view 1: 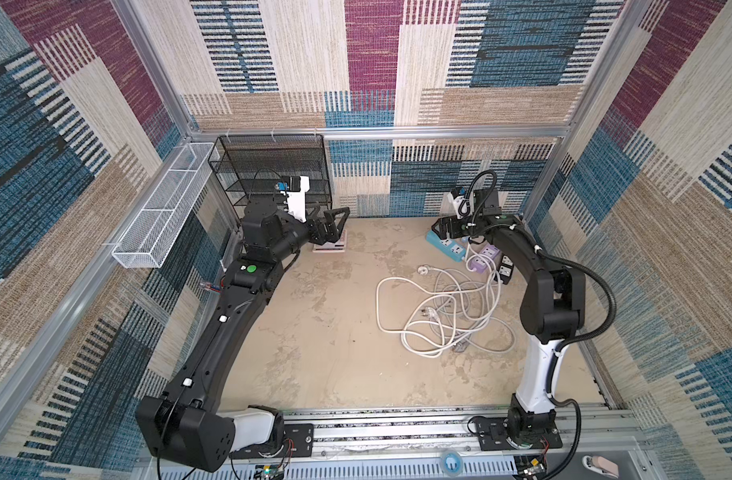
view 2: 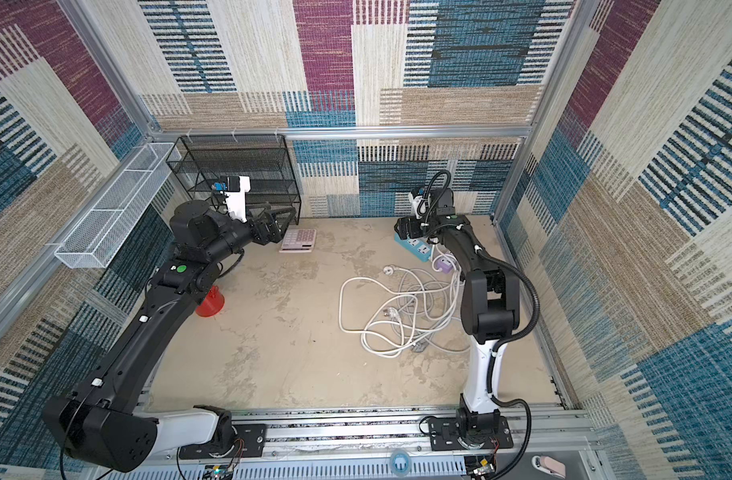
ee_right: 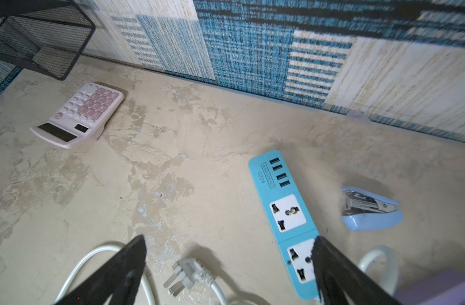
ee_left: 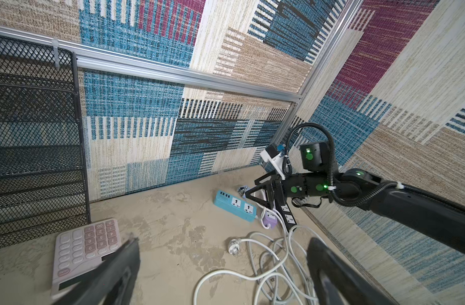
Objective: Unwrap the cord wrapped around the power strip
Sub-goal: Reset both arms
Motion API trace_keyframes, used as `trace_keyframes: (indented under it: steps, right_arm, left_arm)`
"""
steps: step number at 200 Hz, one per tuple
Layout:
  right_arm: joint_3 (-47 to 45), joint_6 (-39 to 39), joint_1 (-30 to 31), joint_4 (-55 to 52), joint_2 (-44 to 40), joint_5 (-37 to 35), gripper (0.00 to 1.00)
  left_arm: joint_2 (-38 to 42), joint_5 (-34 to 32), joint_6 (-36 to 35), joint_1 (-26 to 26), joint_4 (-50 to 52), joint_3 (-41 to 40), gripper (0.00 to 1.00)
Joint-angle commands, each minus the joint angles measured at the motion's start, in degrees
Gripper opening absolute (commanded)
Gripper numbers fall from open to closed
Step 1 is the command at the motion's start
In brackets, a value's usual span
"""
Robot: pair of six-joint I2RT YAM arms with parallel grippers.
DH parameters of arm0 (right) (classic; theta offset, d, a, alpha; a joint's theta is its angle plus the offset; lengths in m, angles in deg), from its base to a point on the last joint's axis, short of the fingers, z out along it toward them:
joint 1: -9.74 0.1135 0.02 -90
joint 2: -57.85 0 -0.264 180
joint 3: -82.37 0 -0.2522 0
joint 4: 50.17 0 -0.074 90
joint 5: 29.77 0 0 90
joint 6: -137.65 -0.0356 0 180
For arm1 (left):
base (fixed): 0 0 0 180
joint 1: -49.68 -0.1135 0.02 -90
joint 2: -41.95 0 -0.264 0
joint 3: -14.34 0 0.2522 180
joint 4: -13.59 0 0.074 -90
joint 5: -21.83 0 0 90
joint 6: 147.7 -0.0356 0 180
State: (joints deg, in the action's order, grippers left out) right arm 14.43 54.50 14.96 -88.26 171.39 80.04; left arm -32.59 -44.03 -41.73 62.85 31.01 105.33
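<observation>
Three power strips lie at the back right: a blue one (view 1: 446, 246) (view 2: 416, 247) (ee_left: 235, 206) (ee_right: 286, 211), a purple one (view 1: 482, 257) (ee_left: 269, 219) and a black one (view 1: 506, 268), half under my right arm. Their white cords (view 1: 439, 311) (view 2: 397, 307) (ee_left: 265, 264) lie in a loose tangle in front, none wound round a strip that I can see. My right gripper (view 1: 439, 226) (ee_right: 229, 240) hovers open over the blue strip's near end and a white plug (ee_right: 189, 274). At the back left my left gripper (view 1: 333, 226) (ee_left: 223, 243) is open and empty, above the calculator.
A pink calculator (view 2: 298, 240) (ee_right: 80, 116) lies by the black mesh rack (view 1: 272, 174). A blue stapler (ee_right: 371, 211) sits to the right of the blue strip. A red pen cup (view 2: 210, 303) stands beside my left arm. A white wire basket (view 1: 160, 212) hangs on the left wall.
</observation>
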Motion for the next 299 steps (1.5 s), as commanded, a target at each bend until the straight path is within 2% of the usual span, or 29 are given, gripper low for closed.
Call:
trace_keyframes:
  steps: [1, 42, 76, 93, 113, 141, 157, 176, 210, 220, 242, 265, 283, 299]
  right_arm:
    - [-8.2, -1.6, 0.1, 11.5, -7.0, -2.3, 0.98]
    - [-29.8, -3.7, 0.0, 25.2, -23.0, -5.4, 0.98]
    - [-45.9, -6.0, 0.0, 34.8, -35.4, -9.2, 0.98]
    - [-51.7, -8.3, -0.1, 38.6, -39.4, -11.8, 0.98]
    - [-56.6, -9.3, -0.1, 41.9, -42.7, -15.1, 0.98]
    - [-63.5, -11.5, -0.1, 48.0, -46.8, -15.9, 0.98]
    - [-65.4, -12.0, -0.1, 49.5, -47.8, -15.5, 0.98]
    - [-66.2, -12.6, -0.1, 50.6, -47.9, -15.2, 0.98]
    - [-67.3, -12.8, -0.1, 51.8, -47.1, -15.2, 0.98]
    - [-67.5, -13.1, -0.1, 52.0, -46.9, -15.9, 0.99]
    - [-68.3, -13.5, -0.2, 53.5, -46.7, -16.4, 0.98]
    - [-68.5, -14.1, -0.2, 54.3, -45.5, -17.1, 0.98]
    - [-68.7, -14.8, -0.3, 54.9, -44.2, -17.3, 0.98]
    - [-68.6, -15.1, -0.4, 55.1, -42.9, -17.0, 0.98]
  left_arm:
    - [0.4, -2.1, -2.7, 0.1, -0.9, -0.5, 0.99]
    - [1.4, -9.4, -7.1, 0.1, -3.4, -4.4, 0.99]
    - [1.8, -21.9, -13.5, 1.3, -8.8, -10.9, 0.99]
    - [2.0, -28.1, -16.5, 2.4, -13.4, -14.7, 0.99]
    - [3.0, -33.0, -14.4, 2.4, -15.6, -18.5, 0.99]
    - [5.4, -39.8, -15.5, 2.4, -24.2, -29.8, 0.99]
    - [5.2, -48.3, -16.1, 2.3, -26.6, -34.6, 0.99]
    - [4.3, -55.5, -16.9, 2.3, -30.2, -40.9, 0.99]
    - [1.6, -65.3, -18.1, 2.4, -38.2, -50.0, 0.99]
    - [0.0, -67.3, -20.2, 2.4, -44.3, -52.1, 0.99]
    - [-4.1, -71.8, -24.1, 2.5, -50.8, -53.3, 0.99]
    - [-7.8, -72.7, -24.3, 2.2, -47.0, -50.9, 0.99]
    - [-11.9, -73.3, -26.9, 2.6, -56.6, -52.9, 1.00]
    - [-11.1, -70.0, -24.5, 2.3, -49.8, -51.0, 1.00]
